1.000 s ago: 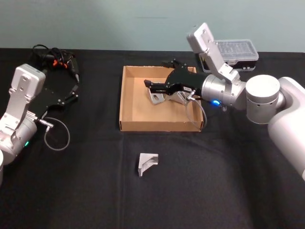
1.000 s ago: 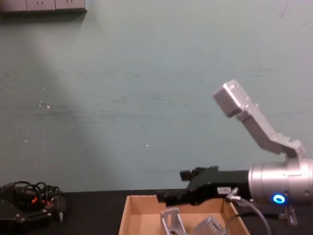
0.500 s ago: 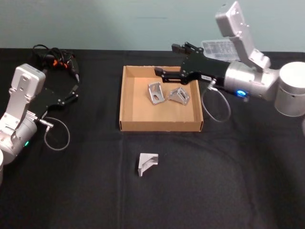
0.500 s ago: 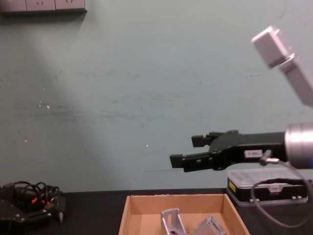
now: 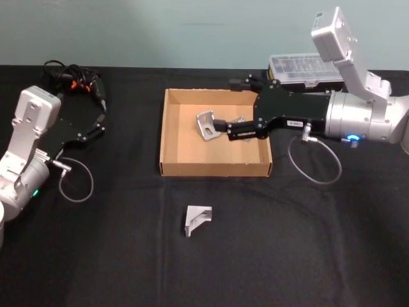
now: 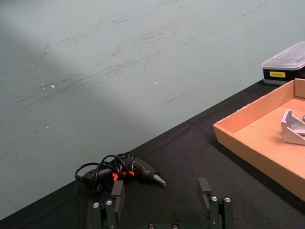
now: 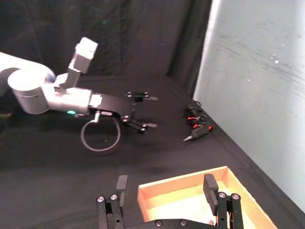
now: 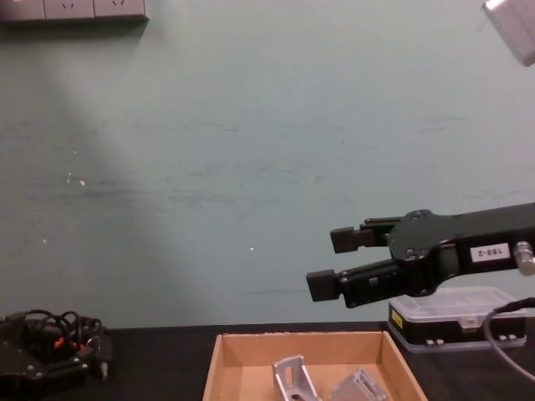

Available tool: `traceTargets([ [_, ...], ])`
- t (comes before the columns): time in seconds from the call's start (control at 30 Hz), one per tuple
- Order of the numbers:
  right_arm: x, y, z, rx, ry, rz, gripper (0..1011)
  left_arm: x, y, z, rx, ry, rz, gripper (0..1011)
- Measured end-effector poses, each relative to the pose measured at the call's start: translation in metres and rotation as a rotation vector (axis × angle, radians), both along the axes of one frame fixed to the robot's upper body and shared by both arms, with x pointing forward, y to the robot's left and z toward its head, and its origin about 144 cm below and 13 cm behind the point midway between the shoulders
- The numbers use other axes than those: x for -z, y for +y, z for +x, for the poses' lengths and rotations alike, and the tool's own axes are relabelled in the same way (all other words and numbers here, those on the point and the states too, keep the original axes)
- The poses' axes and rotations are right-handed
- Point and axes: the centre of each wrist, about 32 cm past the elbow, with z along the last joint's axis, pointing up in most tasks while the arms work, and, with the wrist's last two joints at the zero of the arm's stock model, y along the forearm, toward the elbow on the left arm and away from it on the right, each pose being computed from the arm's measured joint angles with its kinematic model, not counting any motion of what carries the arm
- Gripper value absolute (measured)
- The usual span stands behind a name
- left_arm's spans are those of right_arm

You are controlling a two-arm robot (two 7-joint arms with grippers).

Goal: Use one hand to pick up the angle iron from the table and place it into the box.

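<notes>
One grey angle iron (image 5: pixel 197 219) lies on the black table (image 5: pixel 128 256) in front of the tan box (image 5: pixel 214 169). Two more rest inside the box: one (image 5: pixel 206 125) in full view, the other (image 5: pixel 240 119) partly covered by my right gripper (image 5: pixel 225 104). That gripper hovers open and empty above the box, well over its rim in the chest view (image 8: pixel 333 261), where both boxed angle irons (image 8: pixel 292 376) show below it. My left gripper (image 5: pixel 102 114) is parked open at the far left, away from the box.
A black case with a clear lid (image 5: pixel 307 66) stands behind the box on the right. A corded black tool (image 5: pixel 77 80) lies at the back left, near the left gripper. A grey cable loop (image 5: pixel 77 182) rests beside the left arm.
My right gripper rose out of the box and drew back to the right, open. Both angle irons stayed in the box. The left arm did not move.
</notes>
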Motion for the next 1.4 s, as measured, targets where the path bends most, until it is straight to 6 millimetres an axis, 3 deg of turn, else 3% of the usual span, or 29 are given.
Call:
traceTargets([
  [0.27,-0.001,0.002,-0.008,-0.047,0.017,-0.029,1002,0.0,0.0,0.0,0.0,0.0,0.0,1000],
  [0.67,0.032,0.01,-0.013,-0.122,0.113,-0.151,1002,0.0,0.0,0.0,0.0,0.0,0.0,1000],
  [1.4,0.061,0.029,-0.01,-0.21,0.179,-0.27,1002,0.0,0.0,0.0,0.0,0.0,0.0,1000],
])
